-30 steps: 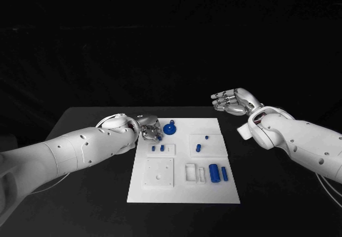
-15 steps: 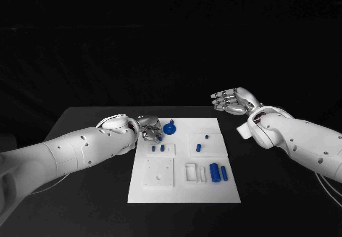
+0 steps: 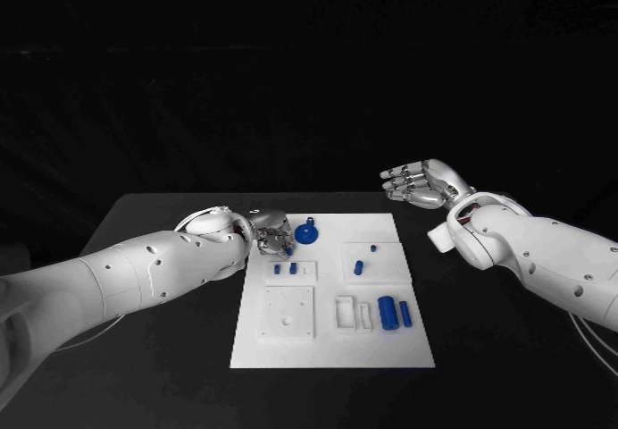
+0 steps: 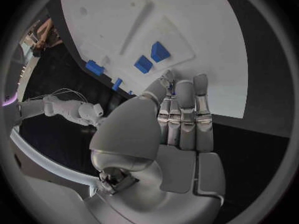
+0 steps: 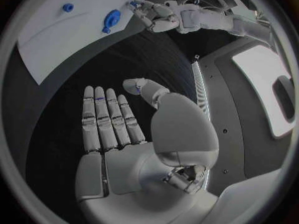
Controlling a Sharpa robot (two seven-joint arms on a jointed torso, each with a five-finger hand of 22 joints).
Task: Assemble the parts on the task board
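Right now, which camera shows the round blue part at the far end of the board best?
The head view: the round blue part lies unobstructed beside the left hand. The right wrist view shows it small at the rim.

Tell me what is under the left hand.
The left hand sits over the far left corner of the task board, beside a round blue part. White board shows under its fingertips, with a small blue part right at them.

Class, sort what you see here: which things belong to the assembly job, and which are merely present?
Belongs to the job:
white rectangular task board
small blue parts: round knobbed piece, several cylinders
left hand at the board's far corner

Merely present:
black table
right hand, raised, empty
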